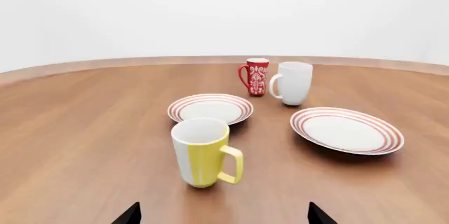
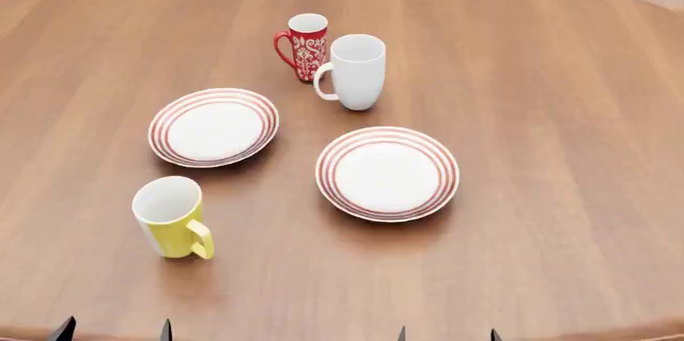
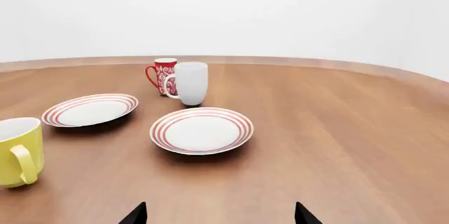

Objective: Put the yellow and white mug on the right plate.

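The wooden table (image 2: 556,77) is spreading ahead of both grippers. The right plate (image 2: 387,173) is lying ahead of the right gripper (image 2: 447,334), empty. The yellow and white mug (image 2: 171,218) is standing upright just ahead of the left gripper (image 2: 112,330), handle facing right and slightly toward the robot. Both grippers are showing spread, empty fingertips. The left one is probably best closing across the mug's body, clear of the handle. No writing is showing anywhere.
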Tool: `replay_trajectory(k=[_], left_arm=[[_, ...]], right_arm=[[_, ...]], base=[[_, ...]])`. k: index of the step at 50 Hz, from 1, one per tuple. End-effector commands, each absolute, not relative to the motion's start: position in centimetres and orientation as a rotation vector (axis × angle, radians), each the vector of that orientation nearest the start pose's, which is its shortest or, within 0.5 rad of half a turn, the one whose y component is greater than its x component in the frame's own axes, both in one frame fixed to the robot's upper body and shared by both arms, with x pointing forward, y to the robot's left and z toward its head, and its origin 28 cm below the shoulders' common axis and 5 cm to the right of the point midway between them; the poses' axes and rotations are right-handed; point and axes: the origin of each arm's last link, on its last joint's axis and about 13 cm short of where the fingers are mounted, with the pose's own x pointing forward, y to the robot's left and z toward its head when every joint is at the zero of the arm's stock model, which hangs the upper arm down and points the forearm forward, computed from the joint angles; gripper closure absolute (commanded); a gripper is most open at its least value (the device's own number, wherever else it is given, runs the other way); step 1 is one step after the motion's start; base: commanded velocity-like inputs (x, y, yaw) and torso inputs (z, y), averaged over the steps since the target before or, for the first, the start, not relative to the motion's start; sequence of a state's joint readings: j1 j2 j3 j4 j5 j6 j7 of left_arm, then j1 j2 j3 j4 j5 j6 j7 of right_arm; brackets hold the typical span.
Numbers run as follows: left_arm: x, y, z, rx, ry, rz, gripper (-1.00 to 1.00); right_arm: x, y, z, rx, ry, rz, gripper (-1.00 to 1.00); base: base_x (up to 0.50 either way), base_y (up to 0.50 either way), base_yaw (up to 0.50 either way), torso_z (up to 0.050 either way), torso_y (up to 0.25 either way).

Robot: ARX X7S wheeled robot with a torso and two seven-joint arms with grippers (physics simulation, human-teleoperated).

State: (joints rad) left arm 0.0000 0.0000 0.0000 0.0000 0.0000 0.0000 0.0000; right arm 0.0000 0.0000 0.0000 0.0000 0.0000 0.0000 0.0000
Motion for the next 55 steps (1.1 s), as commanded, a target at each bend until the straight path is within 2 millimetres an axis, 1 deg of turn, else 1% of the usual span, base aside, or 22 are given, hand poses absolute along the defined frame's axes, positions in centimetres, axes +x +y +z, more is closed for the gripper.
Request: replay_trajectory(k=[1,37,41,42,44,45,47,49,50,51,52,55], left_arm=[[21.0,20.5,1.3,0.004,0.002,-0.001,-1.0],[21.0,20.4,0.9,0.031,0.021,-0.005,-1.0],[21.1,20.5,1.2,0.049,-0.019,0.008,-1.0],[21.1,20.5,1.7,0.055,-0.067,0.015,-1.0],[20.9,20.6,3.5,0.087,-0.239,0.033,-1.0],[20.7,20.8,4.7,0.097,-0.346,0.051,-1.0],[20.4,21.1,6.7,0.11,-0.517,0.108,-1.0],[20.2,21.4,7.6,0.104,-0.567,0.135,-1.0],[20.1,21.6,8.4,0.095,-0.613,0.163,-1.0],[20.0,21.7,8.8,0.096,-0.638,0.18,-1.0],[19.8,21.9,9.6,0.106,-0.698,0.193,-1.0],[19.3,22.1,10.6,0.109,-0.761,0.23,-1.0]], right_arm=[[21.0,-9.6,1.3,-0.007,0.0,0.004,-1.0],[20.9,-9.5,0.9,-0.011,0.025,0.01,-1.0],[21.0,-9.6,1.3,-0.008,-0.001,-0.003,-1.0],[21.2,-9.7,1.7,0.001,-0.053,-0.024,-1.0],[21.4,-9.8,3.4,0.058,-0.217,-0.045,-1.0],[21.2,-9.9,4.7,0.111,-0.33,-0.042,-1.0],[20.8,-10.0,6.8,0.144,-0.535,-0.057,-1.0],[20.6,-10.1,7.4,0.14,-0.602,-0.056,-1.0],[20.3,-10.1,7.9,0.186,-0.653,-0.049,-1.0],[20.3,-10.1,8.1,0.189,-0.67,-0.057,-1.0],[20.2,-10.2,8.5,0.208,-0.711,-0.054,-1.0],[19.9,-10.2,9.1,0.202,-0.784,-0.04,-1.0]], base=[[0.0,0.0,0.0,0.0,0.0],[0.0,0.0,0.0,0.0,0.0],[0.0,0.0,0.0,0.0,0.0],[0.0,0.0,0.0,0.0,0.0],[0.0,0.0,0.0,0.0,0.0],[0.0,0.0,0.0,0.0,0.0],[0.0,0.0,0.0,0.0,0.0],[0.0,0.0,0.0,0.0,0.0],[0.0,0.0,0.0,0.0,0.0],[0.0,0.0,0.0,0.0,0.0],[0.0,0.0,0.0,0.0,0.0],[0.0,0.0,0.0,0.0,0.0]])
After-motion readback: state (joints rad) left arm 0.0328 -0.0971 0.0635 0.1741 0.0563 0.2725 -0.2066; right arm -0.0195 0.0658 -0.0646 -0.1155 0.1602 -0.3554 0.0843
